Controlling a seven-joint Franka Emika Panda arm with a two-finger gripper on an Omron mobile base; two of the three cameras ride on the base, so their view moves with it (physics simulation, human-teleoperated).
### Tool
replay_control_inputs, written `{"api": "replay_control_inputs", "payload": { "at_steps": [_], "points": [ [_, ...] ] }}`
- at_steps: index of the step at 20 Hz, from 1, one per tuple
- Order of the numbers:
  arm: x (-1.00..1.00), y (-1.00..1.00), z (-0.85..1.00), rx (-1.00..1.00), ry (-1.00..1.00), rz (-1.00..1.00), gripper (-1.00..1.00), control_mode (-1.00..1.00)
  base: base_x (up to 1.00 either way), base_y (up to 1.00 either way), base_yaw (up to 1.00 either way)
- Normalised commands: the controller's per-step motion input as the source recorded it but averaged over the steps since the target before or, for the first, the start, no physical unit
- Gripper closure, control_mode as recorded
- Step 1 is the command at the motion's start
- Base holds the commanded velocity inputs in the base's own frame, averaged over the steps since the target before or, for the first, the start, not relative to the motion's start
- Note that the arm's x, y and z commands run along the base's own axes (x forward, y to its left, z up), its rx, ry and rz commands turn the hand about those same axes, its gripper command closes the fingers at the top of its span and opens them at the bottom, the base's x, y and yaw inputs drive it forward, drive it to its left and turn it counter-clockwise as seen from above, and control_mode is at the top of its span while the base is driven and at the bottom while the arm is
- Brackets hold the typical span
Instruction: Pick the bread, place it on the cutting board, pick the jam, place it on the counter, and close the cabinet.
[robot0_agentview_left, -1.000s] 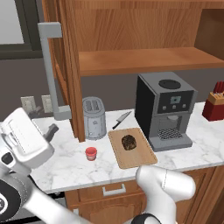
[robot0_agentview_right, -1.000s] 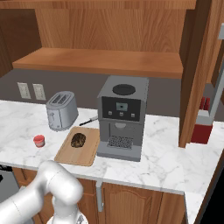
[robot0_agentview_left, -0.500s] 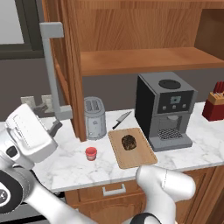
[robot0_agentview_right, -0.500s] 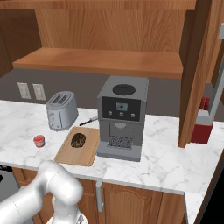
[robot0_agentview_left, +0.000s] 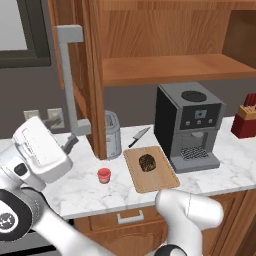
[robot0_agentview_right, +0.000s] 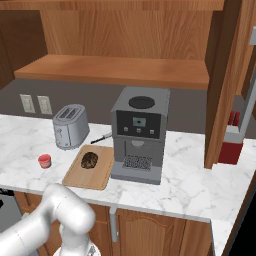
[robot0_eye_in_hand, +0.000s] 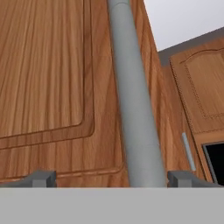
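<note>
Step in hand: closing the cabinet (robot0_agentview_left: 92, 75). Bread (robot0_agentview_left: 146, 162) lies on the board (robot0_agentview_left: 150, 169); jam (robot0_agentview_left: 104, 175) stands on the desk (robot0_agentview_left: 90, 187), left of the board.

Tool (robot0_eye_in_hand: 111, 177): tips spread wide either side of the grey door handle (robot0_eye_in_hand: 133, 100), holding nothing.

Arm: reaches left, hand tilted up toward the open door.

Next move, by my judgement: press the door shut.

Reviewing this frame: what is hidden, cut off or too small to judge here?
- Gripper: in the left base view only the fingertips show past the hand's white body; contact with the cabinet handle can't be told.
- Cabinet door: top and bottom cropped in the hand view.
- Jam: too small for its label.
- Knife: partly behind the coffee machine in the right base view.
</note>
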Motion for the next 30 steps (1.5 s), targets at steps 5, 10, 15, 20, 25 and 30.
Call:
{"api": "replay_control_inputs", "payload": {
  "at_steps": [5,10,15,20,25,30],
  "points": [
    [0.0,-0.39,0.19,0.02,0.04,0.0,-1.0,-1.0,0.0,0.0,0.0],
    [-0.04,-0.45,0.07,0.0,0.02,0.0,-1.0,-1.0,0.0,0.0,0.0],
    [-0.06,-0.53,0.04,0.0,0.0,0.0,-1.0,-1.0,0.0,0.0,0.0],
    [0.0,-0.73,0.01,0.0,0.0,0.06,-1.0,-1.0,0.0,0.0,0.0],
    [0.0,-0.79,0.0,0.0,0.0,0.14,-1.0,-1.0,0.0,0.0,0.0],
    [0.0,-0.73,0.0,0.0,0.0,0.14,-1.0,-1.0,0.0,0.0,0.0]
  ]
}}
